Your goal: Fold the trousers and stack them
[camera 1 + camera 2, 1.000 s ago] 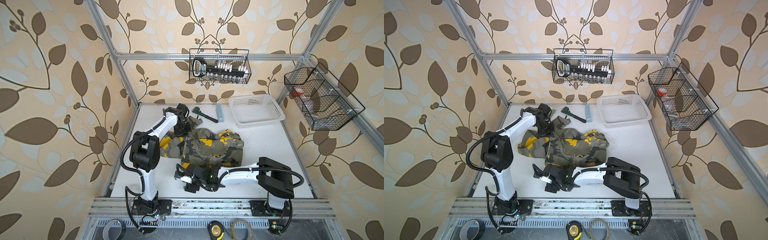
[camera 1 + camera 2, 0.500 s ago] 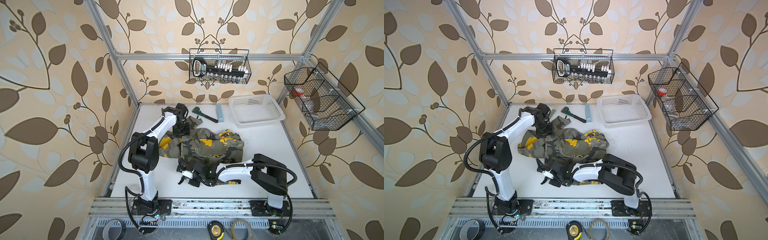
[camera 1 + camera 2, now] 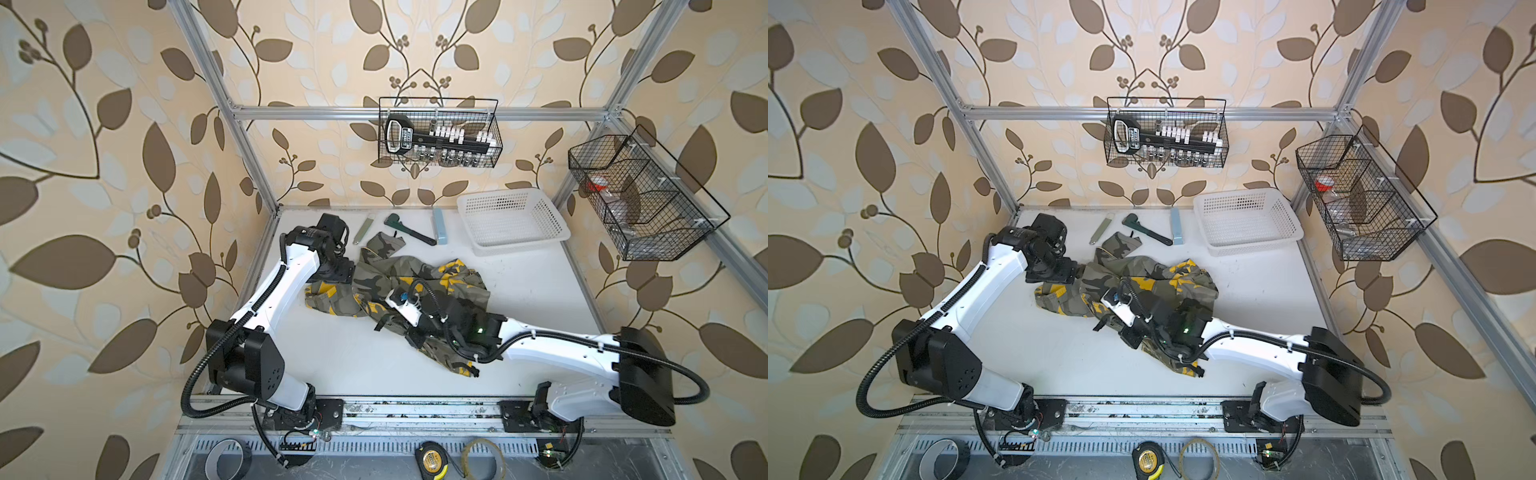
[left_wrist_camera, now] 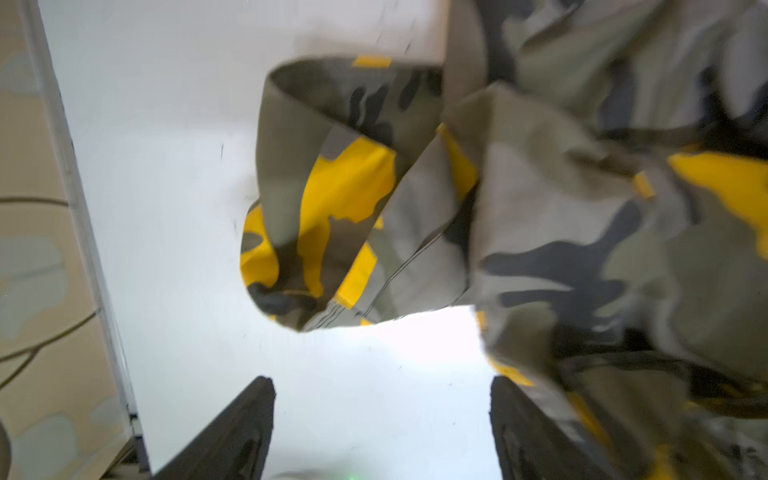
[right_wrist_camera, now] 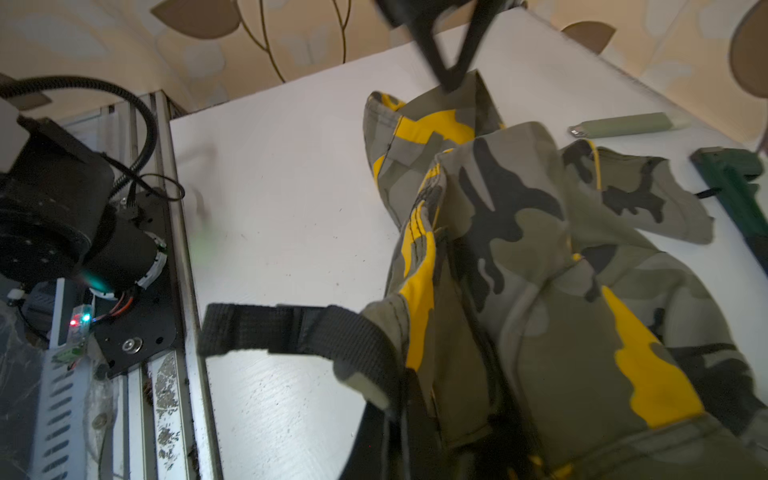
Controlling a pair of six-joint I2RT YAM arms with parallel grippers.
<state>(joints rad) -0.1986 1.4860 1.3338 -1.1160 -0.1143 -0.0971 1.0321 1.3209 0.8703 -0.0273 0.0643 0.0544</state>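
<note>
The camouflage trousers (image 3: 386,282) (image 3: 1100,276) lie crumpled across the middle of the white table. My left gripper (image 3: 337,272) (image 3: 1059,272) is at their far-left end. In the left wrist view it (image 4: 382,386) stands open with only bare table between its fingers, and the cloth (image 4: 561,228) lies against one finger. My right gripper (image 3: 413,332) (image 3: 1130,332) is at the near edge of the trousers. In the right wrist view it (image 5: 399,415) is shut on the cloth (image 5: 519,249), and a black strap (image 5: 270,328) sticks out beside it.
Along the back edge lie a grey-green flat tool (image 3: 362,228), a dark wrench (image 3: 409,230) and a pale blue block (image 3: 439,226). A white basket (image 3: 511,220) stands at the back right. Wire baskets (image 3: 438,133) (image 3: 640,199) hang on the walls.
My left gripper has opened and let go of the trousers' end. My right gripper came in from the front, shut on the near edge and drew it up and to the right.
</note>
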